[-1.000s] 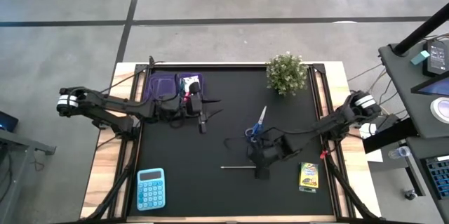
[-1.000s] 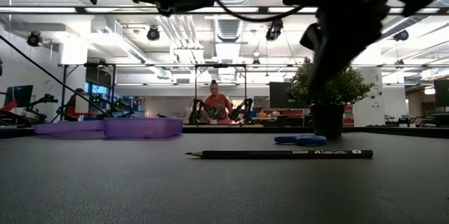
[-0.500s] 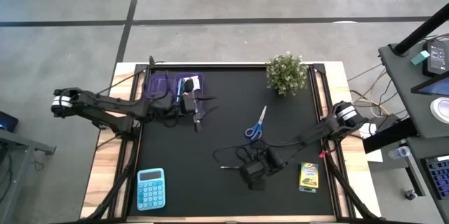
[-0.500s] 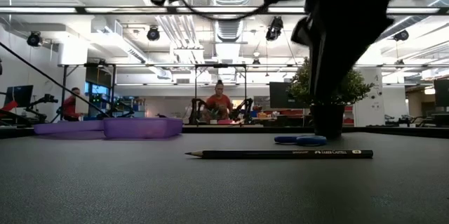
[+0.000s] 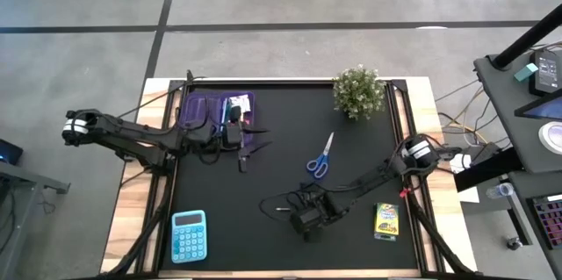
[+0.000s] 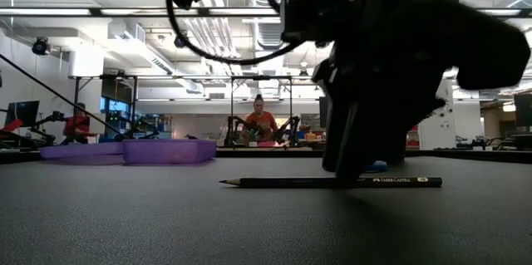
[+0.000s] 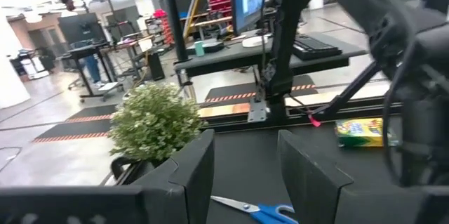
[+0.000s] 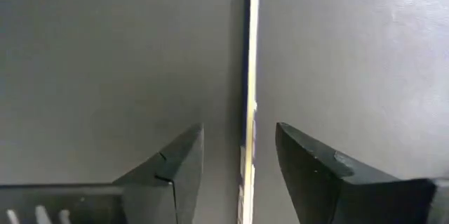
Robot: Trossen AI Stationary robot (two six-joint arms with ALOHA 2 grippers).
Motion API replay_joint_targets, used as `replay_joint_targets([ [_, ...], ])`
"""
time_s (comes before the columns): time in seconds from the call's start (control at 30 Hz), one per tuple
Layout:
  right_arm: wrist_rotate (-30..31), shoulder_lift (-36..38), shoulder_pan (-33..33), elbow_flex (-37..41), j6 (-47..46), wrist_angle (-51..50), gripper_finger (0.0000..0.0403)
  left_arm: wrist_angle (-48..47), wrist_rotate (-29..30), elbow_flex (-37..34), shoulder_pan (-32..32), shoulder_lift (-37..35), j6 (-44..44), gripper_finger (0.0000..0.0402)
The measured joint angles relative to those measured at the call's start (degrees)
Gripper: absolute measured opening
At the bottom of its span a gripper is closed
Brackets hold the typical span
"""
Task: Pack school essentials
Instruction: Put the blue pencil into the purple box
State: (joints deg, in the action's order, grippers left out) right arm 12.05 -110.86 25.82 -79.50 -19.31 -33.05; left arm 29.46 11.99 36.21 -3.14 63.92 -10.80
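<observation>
Right wrist view is showing the right gripper (image 8: 238,175), having dropped to the worktop (image 5: 281,166), straddling the pencil (image 8: 248,97) with jaws wide; left gripper (image 7: 245,175) is hovering open near the purple case (image 5: 204,106).

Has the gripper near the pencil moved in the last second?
Yes. The right gripper has moved away from the scissors, toward the table's front edge, and now straddles the pencil, open.

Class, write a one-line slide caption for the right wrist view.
Right gripper open, its fingers straddling a pencil lying on the black table.
</observation>
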Motion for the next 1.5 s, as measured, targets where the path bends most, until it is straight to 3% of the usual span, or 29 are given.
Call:
replay_joint_targets([
  [0.17,-0.82,-1.41,-0.95,0.56,2.13,3.43,0.0145,-0.01,-0.02,0.00,-1.95,0.00,-0.03,0.0140],
  [0.27,-4.60,-1.97,-2.09,0.89,2.52,4.73,0.0123,0.02,-0.09,0.00,-2.60,0.00,-0.03,0.0140],
  [0.5,-9.79,-2.52,-3.54,1.20,4.71,6.11,0.0023,-0.03,-0.08,0.00,-4.07,0.00,0.04,0.0140],
  [0.73,-7.34,-0.89,-3.30,1.57,9.42,5.89,0.0013,-0.09,-0.09,0.00,-5.24,0.00,0.11,0.0140],
  [1.0,0.81,5.92,-3.19,6.88,12.85,7.92,0.0011,-0.48,-0.07,-0.36,-6.41,0.00,0.01,0.0140],
  [1.17,1.08,11.62,-3.32,14.22,18.44,22.96,0.0011,1.11,-0.39,-2.54,-6.42,0.00,0.04,0.0140],
  [1.4,0.86,20.11,-6.05,25.98,26.67,52.81,0.0011,8.22,-2.03,-6.17,-6.42,0.00,0.14,0.0140],
  [1.5,-3.02,22.46,-7.90,29.31,29.36,65.08,0.0011,9.83,-2.26,-7.00,-6.40,0.00,0.18,0.0140],
])
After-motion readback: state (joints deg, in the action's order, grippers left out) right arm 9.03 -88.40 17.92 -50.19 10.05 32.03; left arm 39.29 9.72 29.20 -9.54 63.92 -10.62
